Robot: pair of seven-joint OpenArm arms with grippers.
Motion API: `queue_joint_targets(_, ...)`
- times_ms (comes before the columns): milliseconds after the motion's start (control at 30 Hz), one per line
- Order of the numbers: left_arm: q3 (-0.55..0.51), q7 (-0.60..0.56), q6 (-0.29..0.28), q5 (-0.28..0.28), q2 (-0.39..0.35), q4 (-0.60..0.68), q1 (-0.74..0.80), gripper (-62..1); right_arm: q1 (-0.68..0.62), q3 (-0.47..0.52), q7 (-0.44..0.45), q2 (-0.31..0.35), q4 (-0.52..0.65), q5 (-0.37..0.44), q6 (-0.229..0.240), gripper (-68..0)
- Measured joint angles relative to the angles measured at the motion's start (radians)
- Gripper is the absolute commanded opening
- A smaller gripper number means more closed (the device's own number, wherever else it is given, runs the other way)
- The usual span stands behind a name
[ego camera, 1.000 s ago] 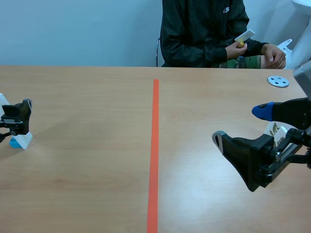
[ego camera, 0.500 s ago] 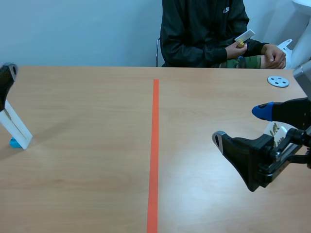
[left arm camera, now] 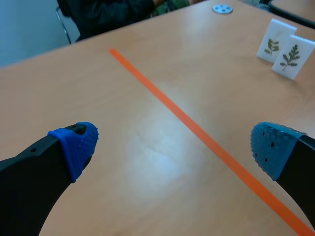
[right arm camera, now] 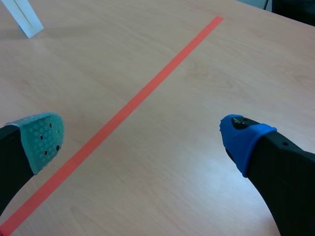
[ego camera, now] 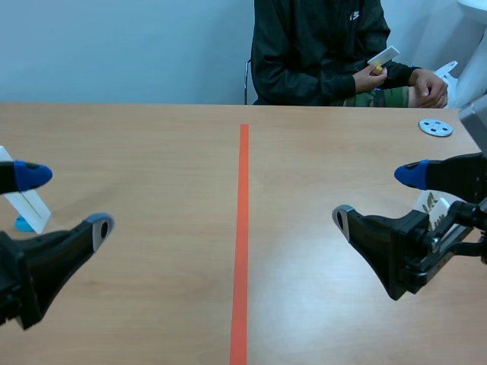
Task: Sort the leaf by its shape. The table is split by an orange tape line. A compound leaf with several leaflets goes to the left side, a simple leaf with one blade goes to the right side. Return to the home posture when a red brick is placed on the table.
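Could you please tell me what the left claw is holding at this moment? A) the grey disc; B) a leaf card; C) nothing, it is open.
C: in the left wrist view the left claw has its fingers wide apart, with only the table showing between them.

A light wooden tabletop [ego camera: 152, 152] with a fine, pale grain filled the lower part of the scene view and ran back to a straight far edge. Behind it stood a plain, pale blue wall [ego camera: 122, 46], evenly lit. A thin dark chair frame [ego camera: 246, 80] showed just beyond the far edge, near the middle. Soft, diffuse light lay on the wood, leaving a broad whitish sheen [left arm camera: 152, 152] in the left wrist view and only faint shadows.
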Motion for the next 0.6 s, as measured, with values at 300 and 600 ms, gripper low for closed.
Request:
queue_joint_targets(300,0.061,0.068,0.0,-0.013,0.077,-0.003,0.009,1.4,0.0,0.0,0.0,0.0,0.0,0.002,0.0,0.4)
queue_joint_targets(600,0.084,0.057,0.003,-0.013,0.077,-0.005,-0.011,1.4,0.0,0.0,0.002,0.0,0.0,0.026,0.0,0.4)
